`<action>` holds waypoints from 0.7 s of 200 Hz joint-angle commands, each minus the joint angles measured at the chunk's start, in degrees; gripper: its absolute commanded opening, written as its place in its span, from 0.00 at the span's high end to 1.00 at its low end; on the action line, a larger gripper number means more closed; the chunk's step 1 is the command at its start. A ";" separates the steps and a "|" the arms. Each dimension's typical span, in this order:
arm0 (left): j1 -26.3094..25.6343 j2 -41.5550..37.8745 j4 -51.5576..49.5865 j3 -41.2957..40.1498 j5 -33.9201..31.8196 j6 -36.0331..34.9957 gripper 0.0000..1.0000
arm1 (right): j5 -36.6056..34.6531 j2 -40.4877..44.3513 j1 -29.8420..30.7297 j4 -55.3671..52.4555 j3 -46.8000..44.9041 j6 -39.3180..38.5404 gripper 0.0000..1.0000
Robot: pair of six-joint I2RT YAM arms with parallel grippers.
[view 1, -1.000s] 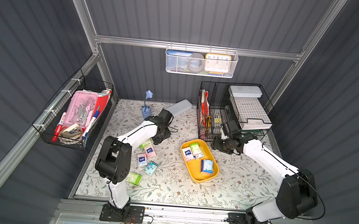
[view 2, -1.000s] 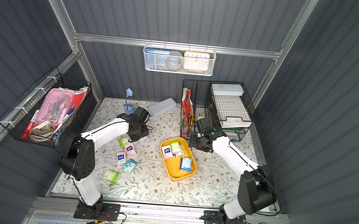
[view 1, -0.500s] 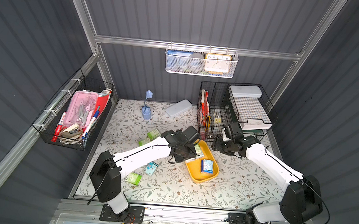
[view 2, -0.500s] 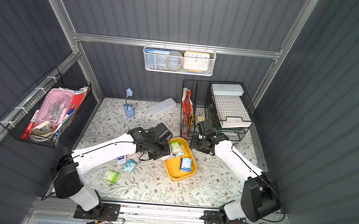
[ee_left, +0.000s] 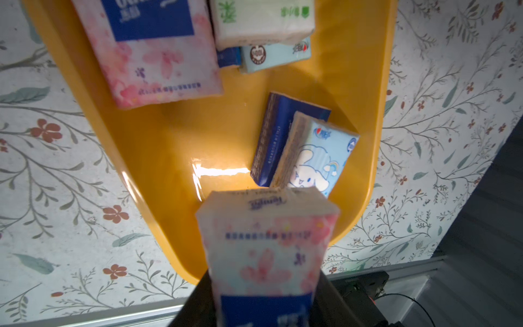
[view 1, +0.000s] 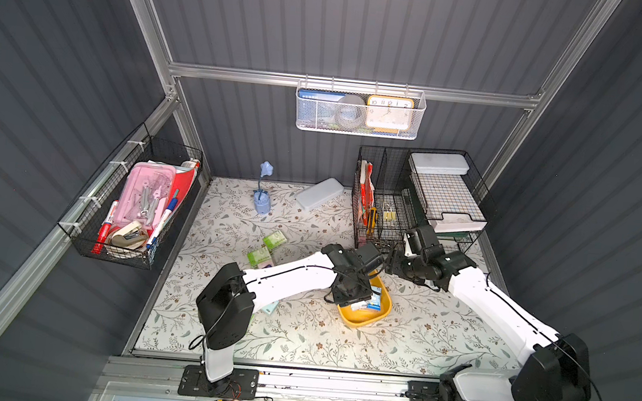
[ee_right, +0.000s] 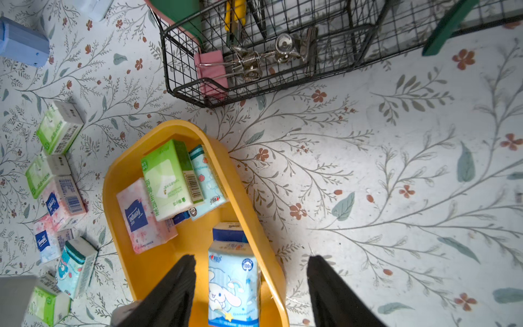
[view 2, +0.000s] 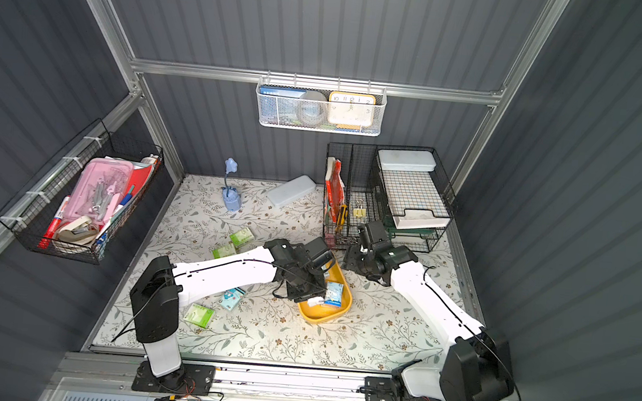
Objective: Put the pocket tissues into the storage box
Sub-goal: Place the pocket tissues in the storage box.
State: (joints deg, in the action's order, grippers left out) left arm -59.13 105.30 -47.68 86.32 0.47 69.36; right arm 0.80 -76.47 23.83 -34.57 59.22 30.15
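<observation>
Grips a pink tissue pack (ee_left: 267, 243) in the left gripper (view 2: 311, 297), squeezed narrow on its sides. Holds it up in the air over one end of the yellow box (ee_left: 158, 147), not touching the bottom. Hangs the right gripper (ee_right: 250, 263) over the long wall of the box, fingers (ee_right: 175, 286) wide apart, one above the box and one above the table (ee_right: 396, 198), with nothing held. Has packs lying inside the box: another pink pack (ee_left: 152, 62), a green pack (ee_left: 263, 22) resting on a light blue pack (ee_left: 278, 55), and a dark blue pack (ee_left: 278, 133) with a bunny pack (ee_left: 318, 158) leaning on it. Has more out on the flowery table beside the box: two green ones (ee_right: 59, 127) close together, two pink ones (ee_right: 63, 201) next to them, a teal pack (ee_right: 75, 263) and a lone green pack (ee_right: 45, 305) at the edge of the right wrist view. Black wire basket (ee_right: 254, 79) with clips just past the far end of the box
</observation>
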 commanded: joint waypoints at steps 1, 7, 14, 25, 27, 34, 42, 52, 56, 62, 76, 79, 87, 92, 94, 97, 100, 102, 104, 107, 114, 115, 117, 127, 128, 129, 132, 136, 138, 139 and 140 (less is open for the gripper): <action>0.81 1.84 -2.91 0.42 0.57 1.20 0.55 | -1.52 0.85 0.01 -1.55 -0.70 -0.42 0.33; 0.97 2.42 -2.82 0.71 0.67 0.99 0.55 | -1.60 0.94 -0.04 -1.66 -0.77 -0.49 0.33; 1.11 3.25 -3.10 1.10 0.67 0.71 0.55 | -1.73 0.97 -0.02 -1.60 -0.86 -0.66 0.33; 1.43 4.60 -3.12 1.71 1.14 0.08 0.54 | -1.86 1.06 -0.02 -1.80 -0.94 -0.77 0.33; 1.40 4.82 -3.12 1.73 1.29 0.07 0.54 | -1.96 1.01 -0.02 -1.81 -0.95 -0.79 0.33; 1.73 5.66 -3.10 1.96 1.74 -0.41 0.52 | -2.03 1.01 -0.11 -1.95 -0.88 -0.88 0.33; 2.24 6.53 -3.53 2.22 1.86 -0.88 0.52 | -1.99 1.02 -0.15 -2.08 -0.95 -0.96 0.33; 2.81 7.24 -3.48 2.27 1.41 -1.49 0.52 | -1.99 1.05 -0.19 -2.21 -0.87 -1.06 0.33; 3.01 7.48 -3.41 2.27 1.24 -1.70 0.52 | -2.03 1.01 -0.20 -2.26 -0.86 -1.11 0.33; 3.22 7.75 -3.19 2.23 0.92 -1.84 0.52 | -1.99 1.05 -0.32 -2.45 -0.78 -1.32 0.33; 3.37 8.45 -2.51 2.40 0.82 -1.96 0.51 | -2.21 1.14 -0.28 -2.91 -0.53 -1.54 0.33; 3.41 8.60 -2.46 2.56 0.84 -2.00 0.51 | -2.28 1.14 -0.36 -2.93 -0.51 -1.70 0.33; 3.34 9.11 -2.48 3.04 0.94 -2.38 0.48 | -2.54 1.05 -0.39 -3.11 -0.44 -1.81 0.33; 3.35 9.40 -2.69 3.40 0.94 -2.56 0.44 | -2.59 1.26 -0.37 -3.14 -0.42 -1.92 0.33; 3.40 9.47 -2.79 3.54 0.94 -2.65 0.43 | -2.63 1.22 -0.37 -3.09 -0.42 -1.96 0.33; 3.37 9.62 -2.96 3.70 0.86 -2.73 0.41 | -2.64 1.24 -0.37 -3.09 -0.42 -2.01 0.33; 3.36 9.69 -3.06 3.88 0.77 -2.86 0.39 | -2.64 1.23 -0.38 -3.09 -0.42 -2.02 0.33; 3.40 9.67 -3.10 3.97 0.76 -2.90 0.38 | -2.64 1.12 -0.37 -3.06 -0.42 -1.96 0.33; 3.36 9.67 -3.07 4.01 0.78 -2.91 0.37 | -2.69 1.05 -0.43 -3.05 -0.42 -1.97 0.33; 3.36 9.68 -2.99 4.10 0.69 -2.98 0.36 | -2.67 1.11 -0.38 -2.97 -0.47 -1.95 0.33; 3.33 9.55 -3.03 4.20 0.52 -3.25 0.33 | -2.60 0.88 -0.42 -2.83 -0.43 -1.98 0.33; 3.37 9.52 -3.03 4.20 0.51 -3.26 0.33 | -2.53 0.88 -0.44 -2.81 -0.47 -1.96 0.33; 3.36 9.45 -3.03 4.20 0.43 -3.27 0.32 | -2.44 0.79 -0.45 -2.75 -0.43 -1.90 0.33; 3.39 9.13 -2.90 4.13 0.13 -3.25 0.29 | -2.08 0.48 -0.46 -2.76 -0.21 -1.81 0.33; 3.36 9.04 -2.88 4.12 0.09 -3.26 0.29 | -2.05 0.42 -0.41 -2.78 -0.18 -1.79 0.33; 3.38 9.00 -2.87 4.12 0.08 -3.31 0.28 | -2.04 0.34 -0.39 -2.78 -0.17 -1.77 0.33; 3.39 8.98 -2.78 4.05 0.06 -3.32 0.28 | -1.96 0.31 -0.45 -2.86 -0.09 -1.72 0.33; 3.41 8.74 -2.64 3.99 0.06 -3.31 0.28 | -1.78 0.11 -0.45 -2.80 -0.03 -1.73 0.33; 3.37 8.67 -2.54 3.95 0.06 -3.37 0.28 | -1.70 0.10 -0.45 -2.79 0.01 -1.62 0.33; 3.35 8.64 -2.52 3.95 0.06 -3.36 0.29 | -1.69 0.05 -0.45 -2.79 0.01 -1.60 0.33; 3.38 8.58 -2.47 3.94 0.06 -3.45 0.28 | -1.68 0.03 -0.46 -2.74 0.01 -1.64 0.33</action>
State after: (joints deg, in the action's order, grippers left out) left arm -55.75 114.72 -48.95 89.41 1.26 67.09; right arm -0.64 -76.09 23.66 -36.10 59.18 28.86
